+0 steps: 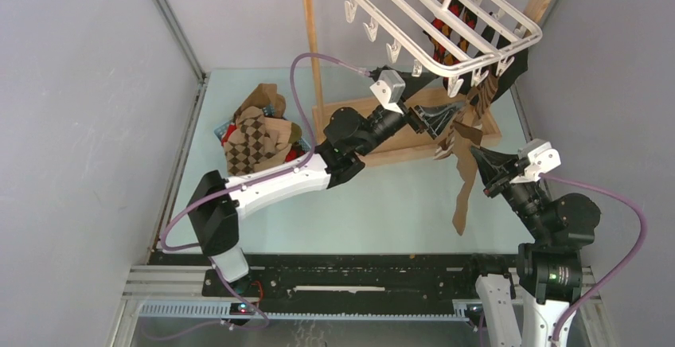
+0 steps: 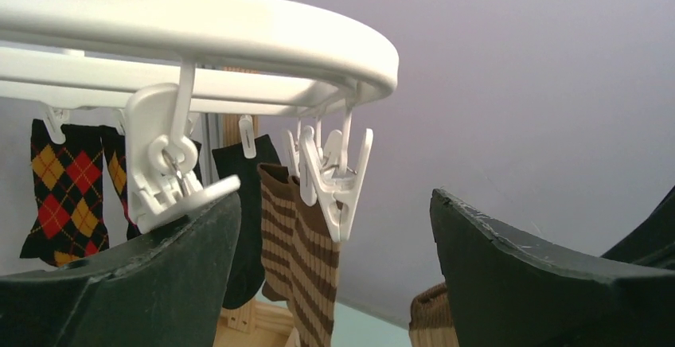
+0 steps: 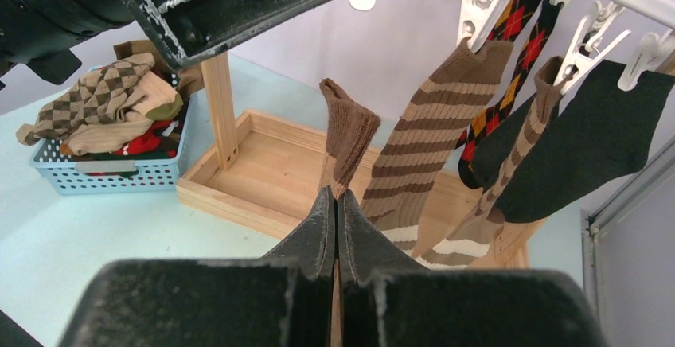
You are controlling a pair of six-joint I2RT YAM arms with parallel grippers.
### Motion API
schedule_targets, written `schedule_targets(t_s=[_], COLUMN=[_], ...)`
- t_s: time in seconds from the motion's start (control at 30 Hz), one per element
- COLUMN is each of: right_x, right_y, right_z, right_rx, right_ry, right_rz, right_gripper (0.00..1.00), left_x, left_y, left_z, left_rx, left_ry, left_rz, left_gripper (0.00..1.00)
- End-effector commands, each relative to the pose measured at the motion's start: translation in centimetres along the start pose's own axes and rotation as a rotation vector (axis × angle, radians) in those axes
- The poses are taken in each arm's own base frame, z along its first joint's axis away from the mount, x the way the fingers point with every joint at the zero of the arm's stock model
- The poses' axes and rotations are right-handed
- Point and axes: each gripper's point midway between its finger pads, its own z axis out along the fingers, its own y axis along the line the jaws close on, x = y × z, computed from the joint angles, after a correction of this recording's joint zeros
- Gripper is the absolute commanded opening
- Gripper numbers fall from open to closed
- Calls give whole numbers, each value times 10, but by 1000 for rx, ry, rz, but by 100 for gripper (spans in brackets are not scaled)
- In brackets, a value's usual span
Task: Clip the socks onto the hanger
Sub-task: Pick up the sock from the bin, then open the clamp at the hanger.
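— Right end effector (image 3: pixel 335 197) first: what has it got?
— Its jaws are pinched tight on the tan sock (image 3: pixel 349 128). The cuff sticks up above the fingers and the rest dangles below.
— And the hanger (image 1: pixel 446 33)?
— It hangs by its hook from the top rail of the stand (image 1: pixel 314 60). Striped socks (image 3: pixel 430 116), a black sock (image 3: pixel 585 152) and red argyle socks (image 3: pixel 519 21) hang from clips at its right end, just beyond the tan sock.
— Left end effector (image 2: pixel 334 204)?
— It is spread wide under the hanger's corner and holds nothing. One finger (image 2: pixel 159 283) touches a clip (image 2: pixel 163 168).
— Any other socks?
— They are piled in the basket (image 3: pixel 103 176), brown argyle on top. The basket sits on the desk (image 1: pixel 374 212), left of the stand.
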Motion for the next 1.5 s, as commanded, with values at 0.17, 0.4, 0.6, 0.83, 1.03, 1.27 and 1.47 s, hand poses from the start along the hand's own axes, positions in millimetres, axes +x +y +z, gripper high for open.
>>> schedule_targets(t_s=[0.17, 0.4, 0.6, 0.83, 1.03, 1.27, 1.47], right_x=[-6, -4, -5, -4, -4, -2, -1], right_y=[-2, -3, -3, -4, -4, -4, -4], right_z=[1, 3, 4, 5, 6, 6, 6], right_rx=[8, 8, 6, 5, 4, 2, 2], right_ry=[-27, -25, -27, -29, -29, -26, -23], right_rz=[8, 14, 14, 19, 28, 35, 39], right_gripper=[0, 0, 0, 0, 0, 0, 0], left_x=[-49, -50, -50, -47, -43, -46, -45], left_y=[-4, -5, -8, -10, -11, -10, -13], left_z=[24, 30, 34, 34, 34, 37, 37], left_rx=[1, 7, 15, 22, 17, -4, 1], left_ry=[-136, -130, -117, -113, -121, -138, -139], left_rz=[-60, -85, -100, -114, -106, -101, -111], left_gripper=[77, 72, 67, 69, 68, 66, 65])
